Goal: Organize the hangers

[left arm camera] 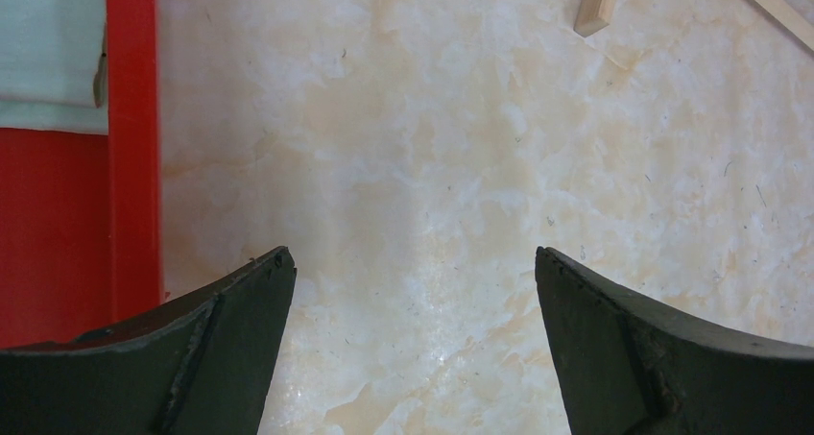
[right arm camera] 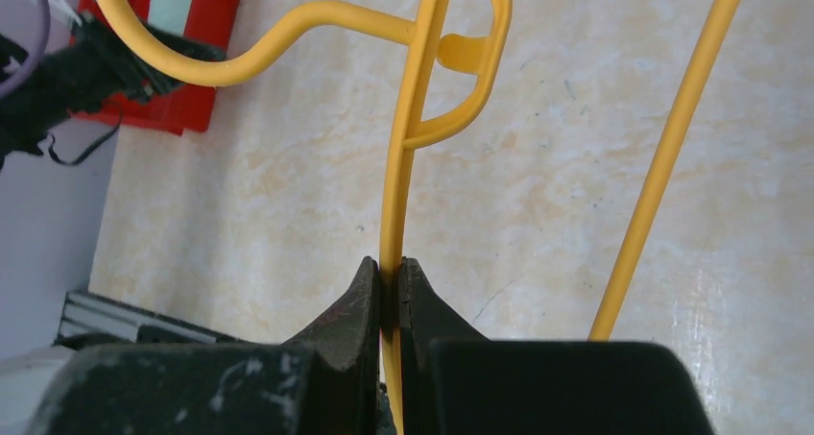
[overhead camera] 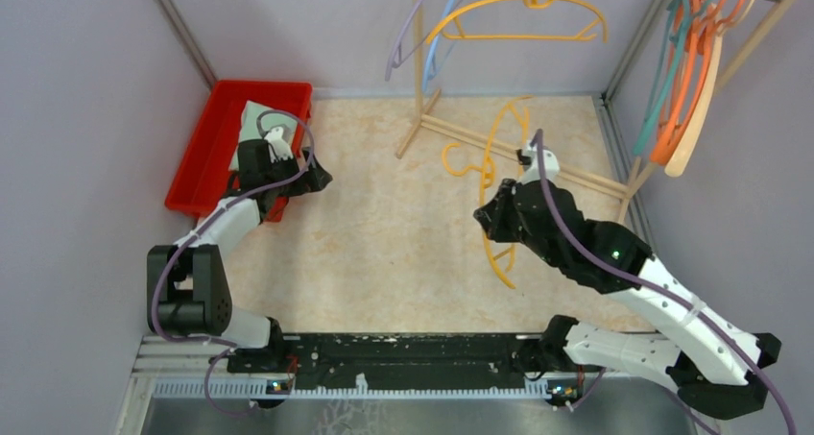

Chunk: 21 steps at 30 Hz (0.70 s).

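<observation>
My right gripper [overhead camera: 486,214] is shut on a yellow hanger [overhead camera: 493,147] and holds it above the floor in mid-table. In the right wrist view the fingers [right arm camera: 391,267] pinch the hanger's thin bar [right arm camera: 403,166] just below its hook. My left gripper [overhead camera: 321,178] is open and empty beside the red bin; its jaws stand wide apart over bare floor [left arm camera: 413,257]. On the rack's top bar hang a yellow hanger [overhead camera: 523,17], a lavender one [overhead camera: 405,36] and a light blue one [overhead camera: 451,22]. At the right rail hang orange [overhead camera: 672,80], teal [overhead camera: 658,80] and beige [overhead camera: 699,89] hangers.
A red bin [overhead camera: 203,161] with a pale folded item [overhead camera: 251,126] stands at the far left, its rim in the left wrist view [left arm camera: 134,147]. The rack's wooden base pole [overhead camera: 576,174] crosses the floor behind the right gripper. Grey walls close in both sides.
</observation>
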### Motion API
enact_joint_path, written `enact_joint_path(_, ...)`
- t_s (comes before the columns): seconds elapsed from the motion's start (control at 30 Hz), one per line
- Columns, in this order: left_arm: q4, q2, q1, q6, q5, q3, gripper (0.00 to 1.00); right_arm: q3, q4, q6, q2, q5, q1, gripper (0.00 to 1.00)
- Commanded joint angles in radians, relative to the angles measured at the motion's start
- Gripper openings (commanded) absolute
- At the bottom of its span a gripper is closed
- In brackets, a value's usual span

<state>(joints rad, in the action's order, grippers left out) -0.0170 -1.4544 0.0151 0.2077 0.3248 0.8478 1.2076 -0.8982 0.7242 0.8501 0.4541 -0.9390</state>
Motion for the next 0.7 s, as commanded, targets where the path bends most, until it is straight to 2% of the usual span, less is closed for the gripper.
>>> enact_joint_path(0.0,-0.003,0.002,-0.004,-0.008,0.034,0.028,1.00,0.085,0.011,0.068,-0.054,0.223,0.001,0.00)
enact_joint_path(0.07,0.011,-0.011,-0.002,-0.016,0.037,0.046,1.00,0.097,0.092,0.058,-0.074,0.300,0.001,0.00)
enact_joint_path(0.17,0.018,-0.019,-0.002,-0.024,0.041,0.060,1.00,0.121,0.249,-0.042,-0.070,0.383,0.002,0.00)
enact_joint_path(0.37,0.015,-0.033,-0.002,-0.020,0.047,0.069,1.00,0.295,0.458,-0.291,0.069,0.500,0.009,0.00)
enact_joint_path(0.43,0.000,-0.035,-0.002,-0.011,0.050,0.066,1.00,0.388,0.443,-0.320,0.142,0.466,0.043,0.00)
enact_joint_path(0.53,-0.019,-0.044,-0.002,0.001,0.058,0.063,1.00,0.499,0.372,-0.280,0.240,0.337,0.141,0.00)
enact_joint_path(0.67,-0.042,-0.053,-0.001,0.019,0.067,0.060,1.00,0.525,0.346,-0.208,0.301,0.187,0.248,0.00)
